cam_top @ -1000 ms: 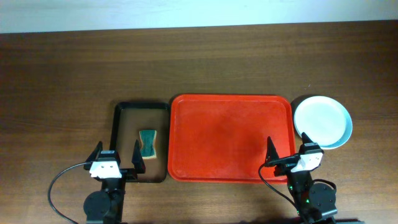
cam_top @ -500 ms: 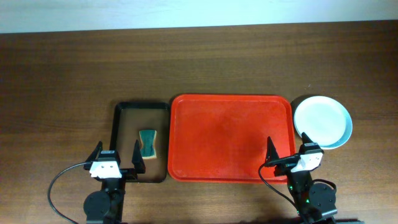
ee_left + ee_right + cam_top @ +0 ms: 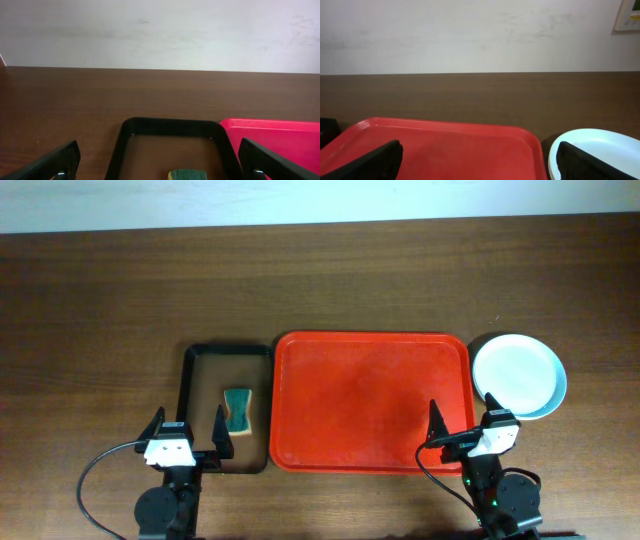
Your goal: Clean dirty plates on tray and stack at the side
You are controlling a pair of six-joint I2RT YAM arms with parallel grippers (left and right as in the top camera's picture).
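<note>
Plainly, both arms sit at the near edge of the table (image 3: 100, 300) with nothing in their grasp. The left gripper (image 3: 189, 416) has its jaws spread wide and bare; in its wrist view the two dark fingers (image 3: 50, 165) stand at the far sides of the picture, and between them lies the far end of the narrow black tray (image 3: 190, 380). A green sponge (image 3: 237, 411) rests inside that tray, just ahead of the jaws and not touching them. The right gripper (image 3: 465, 420) is likewise fully spread and holds nothing, poised over the near right corner of the red tray (image 3: 370, 400), whose floor lies bare. The plates (image 3: 518, 375) are stacked on the table just off the red tray's right rim, a white one on top with a pale blue rim showing beneath it at the lower right. How many lie under it cannot be told. Nothing stands between the right jaws and the stack.
</note>
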